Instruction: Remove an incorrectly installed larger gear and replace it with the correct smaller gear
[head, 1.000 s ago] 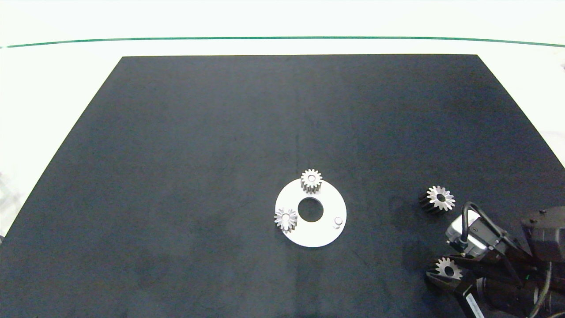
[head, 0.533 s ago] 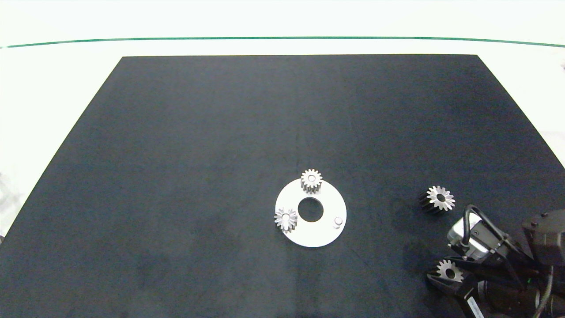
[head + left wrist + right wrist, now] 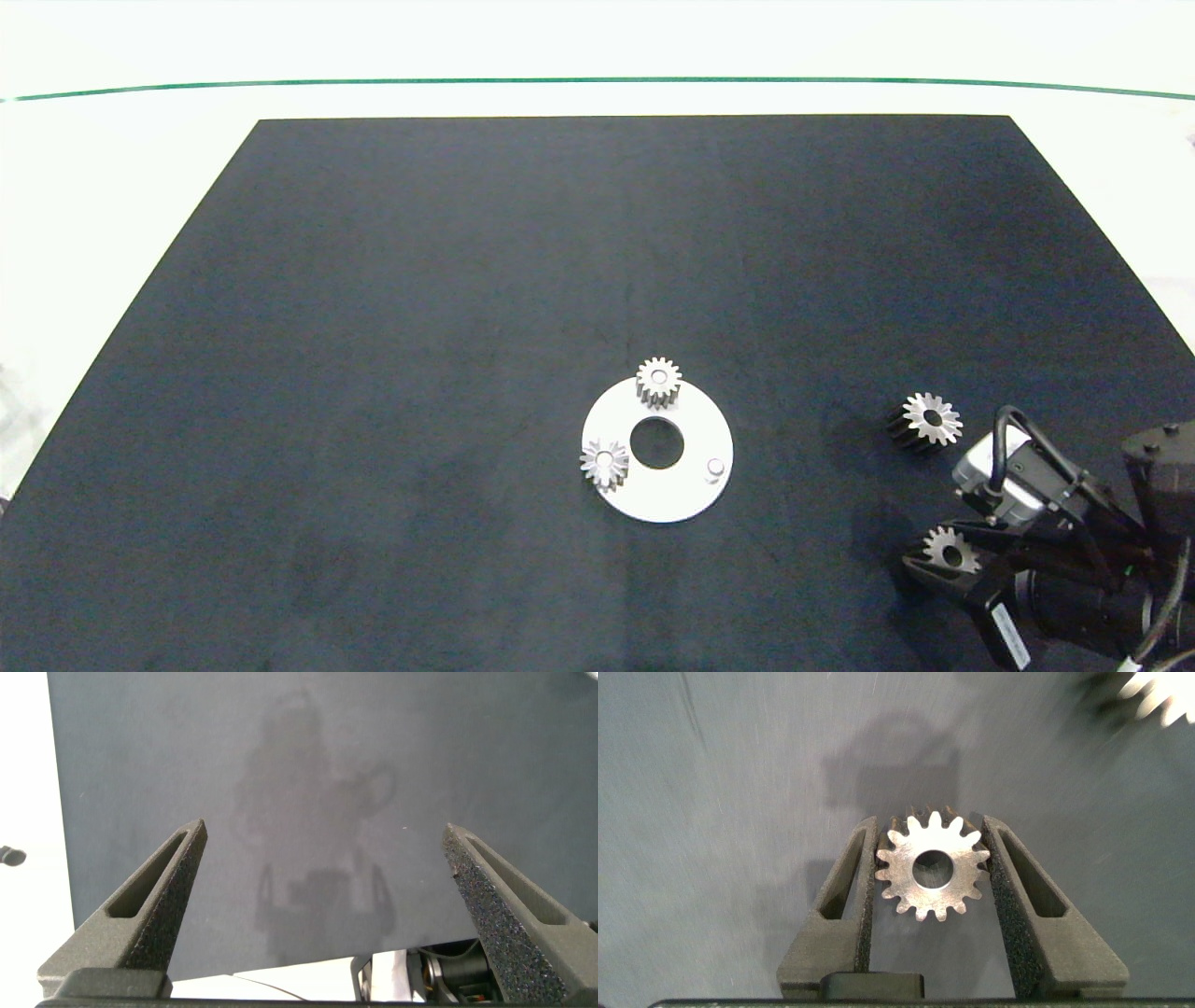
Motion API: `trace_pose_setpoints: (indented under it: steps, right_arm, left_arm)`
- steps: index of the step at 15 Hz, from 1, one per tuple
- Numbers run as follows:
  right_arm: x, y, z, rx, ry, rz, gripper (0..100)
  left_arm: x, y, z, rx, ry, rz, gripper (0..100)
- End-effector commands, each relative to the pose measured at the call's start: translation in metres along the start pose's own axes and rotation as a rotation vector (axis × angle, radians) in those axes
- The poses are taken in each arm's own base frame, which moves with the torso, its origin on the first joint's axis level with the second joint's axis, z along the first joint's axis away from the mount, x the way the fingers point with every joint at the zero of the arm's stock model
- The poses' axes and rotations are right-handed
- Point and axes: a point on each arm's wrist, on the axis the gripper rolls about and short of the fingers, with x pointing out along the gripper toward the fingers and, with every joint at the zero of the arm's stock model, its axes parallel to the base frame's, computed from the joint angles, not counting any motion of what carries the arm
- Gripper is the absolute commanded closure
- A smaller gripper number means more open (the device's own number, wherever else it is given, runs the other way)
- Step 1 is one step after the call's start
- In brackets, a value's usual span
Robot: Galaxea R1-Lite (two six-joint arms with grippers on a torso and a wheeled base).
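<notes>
Open mat lies left of the disc; the larger gear sits near the right end effector.

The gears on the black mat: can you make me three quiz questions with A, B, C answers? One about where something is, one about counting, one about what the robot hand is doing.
1. Where is the larger gear?
A. loose on the mat
B. on the plate
C. in a gripper

2. How many gears sit on the white round plate?
A. one
B. two
C. three

3. The right gripper is
A. wide open
B. empty
C. closed on the smaller gear

Answers: 1 A, it lies right of the plate; 2 B, the third peg is bare; 3 C, both fingers press its teeth.
</notes>
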Motion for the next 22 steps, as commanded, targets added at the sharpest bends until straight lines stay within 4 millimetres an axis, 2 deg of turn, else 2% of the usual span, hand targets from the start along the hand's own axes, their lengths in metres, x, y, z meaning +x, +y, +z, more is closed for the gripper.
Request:
trace_pose_setpoints:
  steps: [1, 5, 10, 17, 22]
  right_arm:
    - [-0.008, -0.006, 0.021, 0.005, -0.062, -0.012, 78]
    - [-0.016, -0.002, 0.051, -0.022, -0.079, 0.032, 78]
    - [0.003, 0.013, 0.080, -0.057, -0.087, 0.068, 78]
    - [0.026, 0.035, 0.106, -0.099, -0.097, 0.117, 78]
    - [0.033, 0.052, 0.117, -0.114, -0.105, 0.156, 78]
  left_arm:
    - [-0.001, 0.000, 0.000, 0.022, -0.010, -0.063, 0]
    - [-0.003, 0.001, -0.002, 0.056, -0.035, -0.165, 0]
    - [0.000, 0.001, -0.001, 0.068, -0.033, -0.215, 0]
    - [0.004, 0.000, 0.005, 0.070, -0.052, -0.250, 0]
    - [0.006, 0.000, 0.011, 0.061, -0.083, -0.244, 0]
